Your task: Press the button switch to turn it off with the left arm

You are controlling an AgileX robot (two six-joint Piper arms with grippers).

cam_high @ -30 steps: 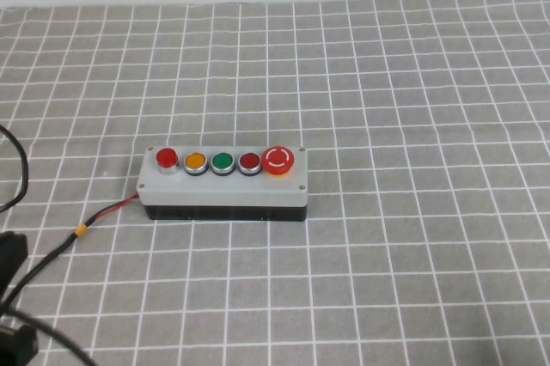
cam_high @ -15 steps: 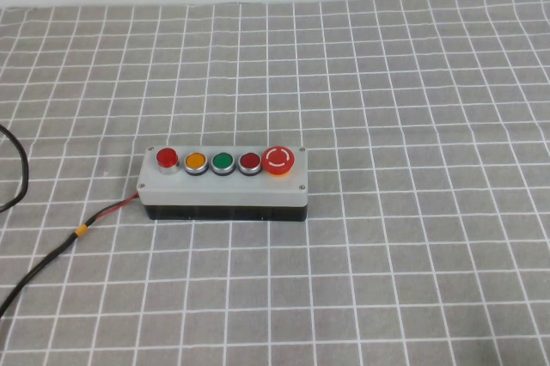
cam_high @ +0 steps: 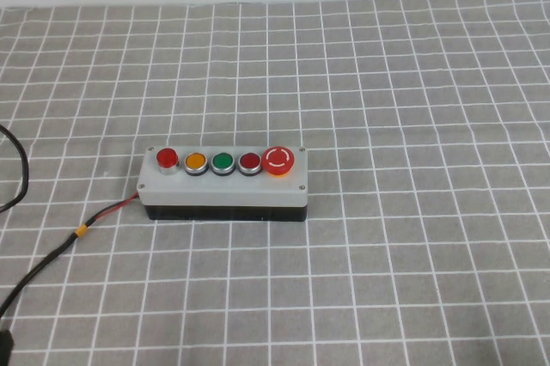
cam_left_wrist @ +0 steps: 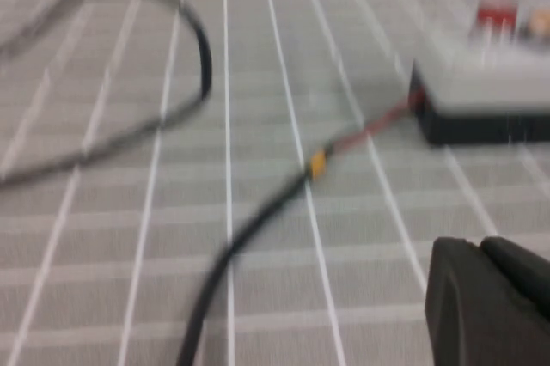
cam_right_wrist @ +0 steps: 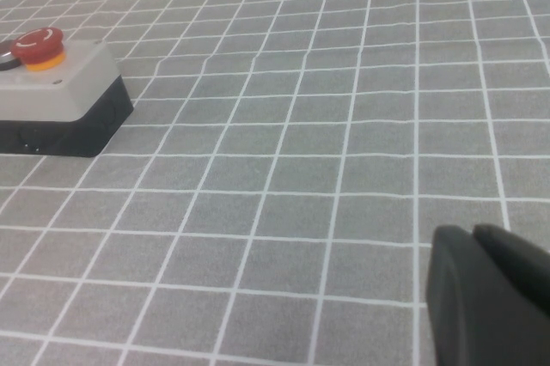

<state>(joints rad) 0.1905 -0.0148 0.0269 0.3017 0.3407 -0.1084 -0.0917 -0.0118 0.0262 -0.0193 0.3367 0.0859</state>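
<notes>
The button switch (cam_high: pixel 223 181) lies near the middle of the grid cloth, light grey top on a black base. Its row runs red (cam_high: pixel 166 158), yellow (cam_high: pixel 195 161), green (cam_high: pixel 223 161), red (cam_high: pixel 249 161) and a large red mushroom button (cam_high: pixel 279 160). A red wire (cam_high: pixel 116 209) leaves its left end. My left gripper (cam_left_wrist: pixel 477 246) is shut and empty, low over the cloth, well short of the box (cam_left_wrist: pixel 485 91) on its wire side. My right gripper (cam_right_wrist: pixel 473 233) is shut and empty, off the box's mushroom end (cam_right_wrist: pixel 37 46). Neither gripper touches the box.
The red wire joins a black cable (cam_high: pixel 39 267) at an orange sleeve (cam_high: pixel 80 229) and runs to the front left edge. A thin black cable loop (cam_high: pixel 19 173) lies at the far left. A dark sliver of the left arm (cam_high: pixel 3 347) shows in the front left corner.
The left arm's black bulk at the front left corner dropped out of the high view, and only a small sliver shows there now. The box and wire have not moved.
</notes>
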